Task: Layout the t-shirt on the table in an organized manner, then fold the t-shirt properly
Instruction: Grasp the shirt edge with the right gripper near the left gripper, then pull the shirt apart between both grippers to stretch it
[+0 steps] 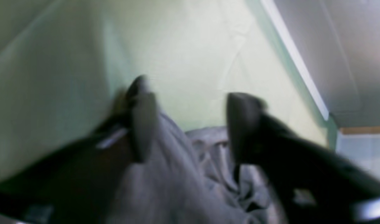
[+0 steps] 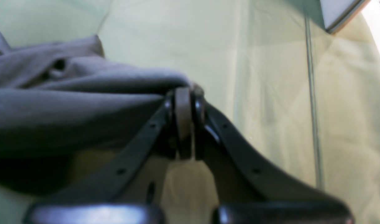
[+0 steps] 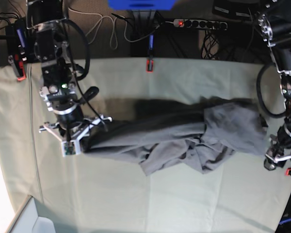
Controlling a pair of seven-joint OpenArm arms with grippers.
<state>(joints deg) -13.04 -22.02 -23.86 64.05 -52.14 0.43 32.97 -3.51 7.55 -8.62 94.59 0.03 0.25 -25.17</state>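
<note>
Item one: my right claw [image 2: 184,93], clamped shut on one end of the t-shirt [image 3: 184,133]. Item two: my left claw [image 1: 190,102], jaws spread apart above the other end, gripping nothing. Item three: t-shirt, dark grey, stretched crumpled between both claws across the tabletop [image 3: 150,199]. Beyond: red clamp [image 3: 149,65] at the far edge.
</note>
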